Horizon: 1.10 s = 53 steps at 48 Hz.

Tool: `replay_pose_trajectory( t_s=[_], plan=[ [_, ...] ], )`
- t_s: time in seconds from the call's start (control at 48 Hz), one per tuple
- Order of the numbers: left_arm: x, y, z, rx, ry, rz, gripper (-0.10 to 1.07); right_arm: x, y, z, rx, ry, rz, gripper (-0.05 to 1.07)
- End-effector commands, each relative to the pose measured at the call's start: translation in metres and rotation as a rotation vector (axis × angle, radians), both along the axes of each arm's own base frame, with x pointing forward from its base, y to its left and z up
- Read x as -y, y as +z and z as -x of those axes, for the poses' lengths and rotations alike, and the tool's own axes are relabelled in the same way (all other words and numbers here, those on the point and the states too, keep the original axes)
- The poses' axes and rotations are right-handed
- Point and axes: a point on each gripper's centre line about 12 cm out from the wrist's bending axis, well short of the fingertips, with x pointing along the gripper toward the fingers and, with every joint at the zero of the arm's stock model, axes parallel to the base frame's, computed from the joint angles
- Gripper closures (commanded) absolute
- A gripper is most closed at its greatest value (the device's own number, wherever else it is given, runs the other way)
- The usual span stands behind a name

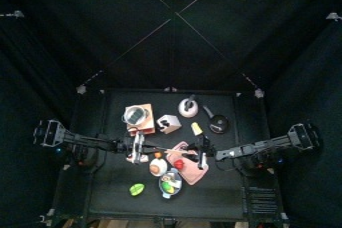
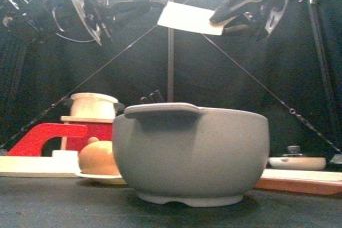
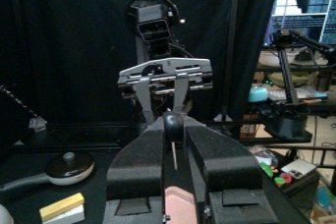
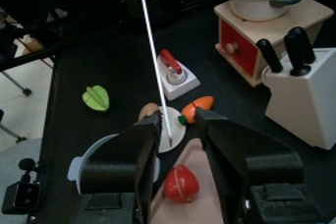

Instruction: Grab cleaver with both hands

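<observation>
The cleaver [image 2: 191, 19] hangs high over the table, its pale blade tilted between the two arms. In the left wrist view it runs edge-on as a thin line [image 3: 171, 151] out of my left gripper [image 3: 176, 126], which is shut on it. The right gripper [image 3: 168, 84] faces it from the far end, fingers [image 3: 197, 83] wide apart on either side of the blade. In the right wrist view the blade [image 4: 148, 51] passes between the jaws of my right gripper [image 4: 184, 120], which stands open with a gap showing on one side. From above, both arms meet over the table's middle [image 1: 177, 153].
A large grey bowl [image 2: 191, 157] stands at the table's front. Under the arms are a pink cutting board [image 4: 199, 203] with a tomato [image 4: 182, 182], a white knife block [image 4: 305, 85], a red-and-white toy iron, a green piece [image 4: 96, 97] and a small pan [image 2: 297, 160].
</observation>
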Motion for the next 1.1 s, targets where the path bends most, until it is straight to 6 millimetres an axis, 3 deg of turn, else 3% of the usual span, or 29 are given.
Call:
replay_pose_trajectory(
  t_s=[0.0, 0.208, 0.438, 0.604, 0.792, 0.854, 0.958, 1.083],
  plan=[
    [-0.002, 0.004, 0.003, 0.02, 0.007, 0.0, 0.55, 0.001, 0.011, 0.008, 0.03, -0.023, -0.086, 0.2],
    [-0.009, -0.005, 0.011, -0.012, 0.035, 0.008, 0.54, 0.003, 0.033, 0.022, 0.07, -0.099, -0.337, -0.03],
    [-0.01, -0.008, 0.01, -0.035, 0.038, 0.011, 0.55, 0.022, 0.048, 0.031, 0.055, -0.324, -0.445, -0.02],
    [-0.01, -0.011, 0.009, -0.055, 0.04, 0.011, 0.55, 0.028, 0.049, 0.032, -0.062, -0.467, -0.396, -0.02],
    [-0.01, -0.012, 0.008, -0.066, 0.041, 0.01, 0.55, 0.025, 0.082, 0.03, -0.194, -0.441, -0.302, -0.02],
    [-0.01, -0.012, 0.007, -0.066, 0.039, 0.01, 0.55, 0.033, 0.091, 0.03, -0.237, -0.446, -0.318, -0.02],
    [-0.01, -0.012, 0.007, -0.066, 0.038, 0.009, 0.54, 0.049, 0.089, 0.031, -0.308, -0.475, -0.418, -0.02],
    [-0.01, -0.012, 0.007, -0.066, 0.038, 0.01, 0.55, 0.063, 0.069, 0.031, -0.415, -0.446, -0.494, -0.02]
  ],
)
